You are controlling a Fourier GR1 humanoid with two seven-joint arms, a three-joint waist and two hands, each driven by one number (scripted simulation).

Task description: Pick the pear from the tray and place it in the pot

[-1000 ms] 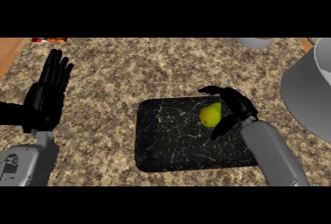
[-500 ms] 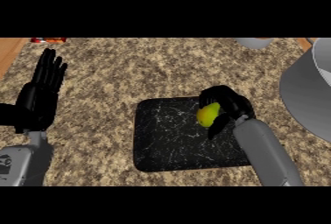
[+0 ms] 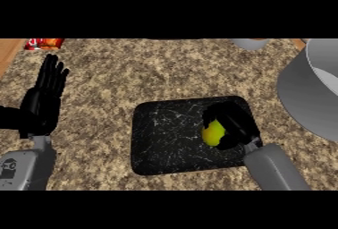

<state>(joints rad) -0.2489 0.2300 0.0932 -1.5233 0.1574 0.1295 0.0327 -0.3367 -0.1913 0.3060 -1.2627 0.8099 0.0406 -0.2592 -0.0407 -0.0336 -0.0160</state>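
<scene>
Yellow-green, the pear [image 3: 213,133] is sitting at the right side of the black tray [image 3: 168,138], with the right hand [image 3: 231,127] curling its fingers around it. At the left edge, the left hand [image 3: 45,98] is resting open, fingers straight and upright. Beyond the tray's right side, the grey pot [image 3: 310,96] is standing.

- We find no text, label, brand, number or sign that we can read anywhere in the head view
- The red and orange packet [image 3: 44,43] at the counter's far left edge has light patches on its face, but we cannot tell whether they are print
- The grey left forearm [image 3: 20,169] bears a small dark round mark near the lower left corner; we cannot read it as a letter or a number
</scene>
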